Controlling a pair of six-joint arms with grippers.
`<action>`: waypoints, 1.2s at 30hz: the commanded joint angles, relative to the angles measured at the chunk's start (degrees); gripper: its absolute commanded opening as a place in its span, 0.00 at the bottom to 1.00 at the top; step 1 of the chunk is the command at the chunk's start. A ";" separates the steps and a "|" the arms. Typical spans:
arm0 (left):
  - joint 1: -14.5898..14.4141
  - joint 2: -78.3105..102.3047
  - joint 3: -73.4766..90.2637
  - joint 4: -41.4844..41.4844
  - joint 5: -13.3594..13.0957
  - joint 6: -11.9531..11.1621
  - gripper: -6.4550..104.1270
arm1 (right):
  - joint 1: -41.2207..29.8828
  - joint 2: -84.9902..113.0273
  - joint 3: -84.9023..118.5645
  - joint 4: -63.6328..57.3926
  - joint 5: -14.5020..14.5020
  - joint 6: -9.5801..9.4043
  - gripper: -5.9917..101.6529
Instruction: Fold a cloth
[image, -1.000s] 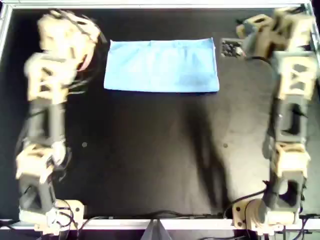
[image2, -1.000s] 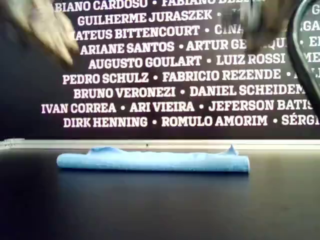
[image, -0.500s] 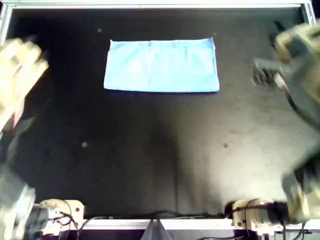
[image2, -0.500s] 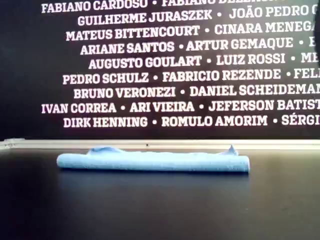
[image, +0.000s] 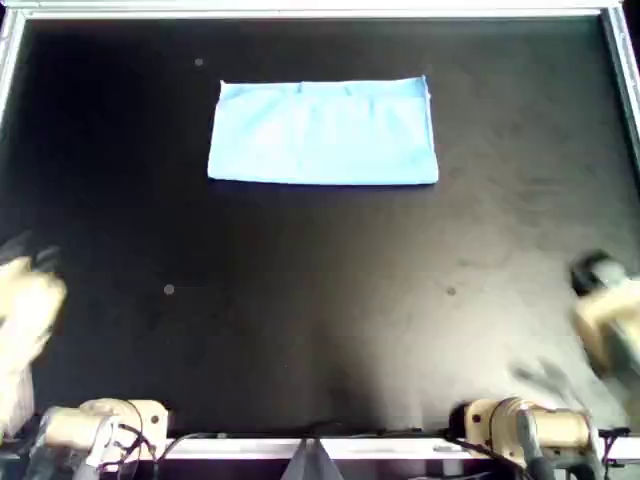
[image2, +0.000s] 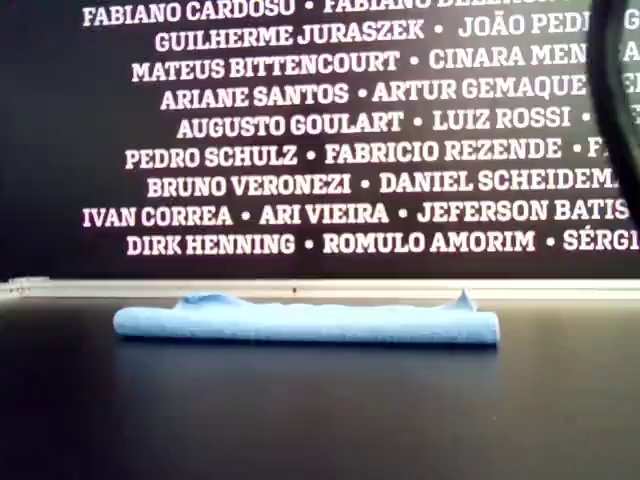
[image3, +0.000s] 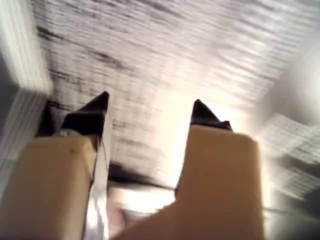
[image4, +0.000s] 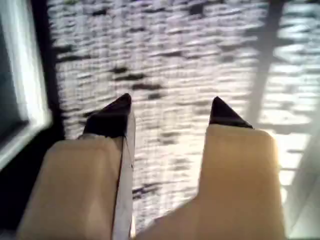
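both grippers, the left one (image3: 150, 107) and the right one (image4: 170, 107), are gaping empty while the cloth (image: 323, 132) is lying folded on the black table (image: 320, 300), where any draft is risking lifting its loose corner.

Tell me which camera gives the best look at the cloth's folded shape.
The overhead view: the cloth shows its whole rectangular outline there, flat on the black table. The exterior view shows it only edge-on, as a low blue strip. Neither wrist view shows it.
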 joint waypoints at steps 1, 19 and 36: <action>1.23 8.17 17.31 -12.92 -0.09 4.92 0.57 | -0.35 11.43 18.54 -16.44 4.22 -0.09 0.64; 0.88 13.54 62.93 -55.02 0.97 10.02 0.57 | -0.26 16.44 71.46 -59.50 9.49 0.00 0.64; 0.35 -4.39 61.88 -59.06 1.05 9.93 0.57 | 0.88 12.92 76.55 -69.52 8.53 1.05 0.64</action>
